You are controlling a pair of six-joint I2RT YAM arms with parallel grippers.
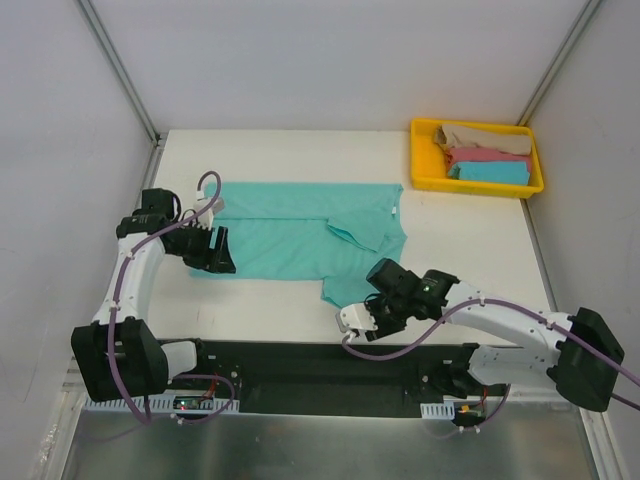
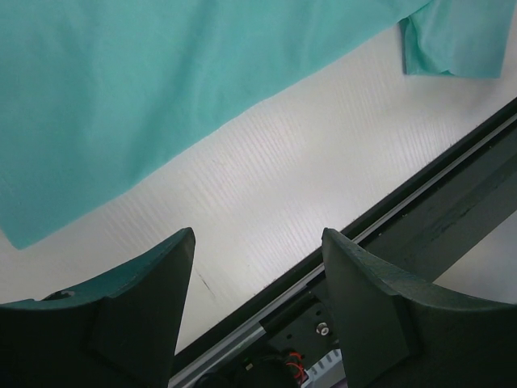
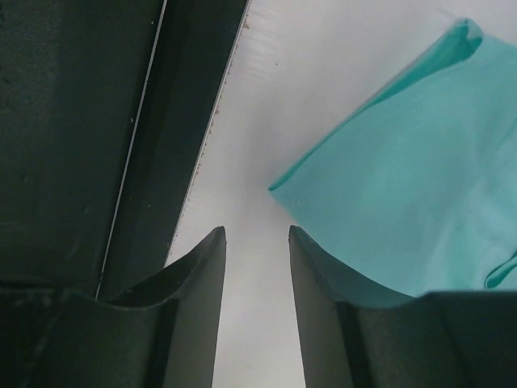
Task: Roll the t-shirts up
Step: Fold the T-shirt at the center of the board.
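Observation:
A teal t-shirt (image 1: 290, 225) lies spread flat on the white table, with a sleeve folded over its right part. My left gripper (image 1: 218, 252) is open and empty at the shirt's near left corner; in the left wrist view (image 2: 257, 236) the shirt (image 2: 161, 81) lies just ahead of the jaws. My right gripper (image 1: 365, 300) is open and empty beside the shirt's near right corner; in the right wrist view (image 3: 256, 230) that corner (image 3: 404, 186) lies just ahead and to the right. Tan (image 1: 485, 137), pink (image 1: 487, 155) and sky-blue (image 1: 490, 172) t-shirts lie folded in the tray.
A yellow plastic tray (image 1: 420, 160) stands at the back right corner of the table. A black rail (image 1: 320, 360) runs along the near edge by the arm bases. White walls close in the left, right and back sides.

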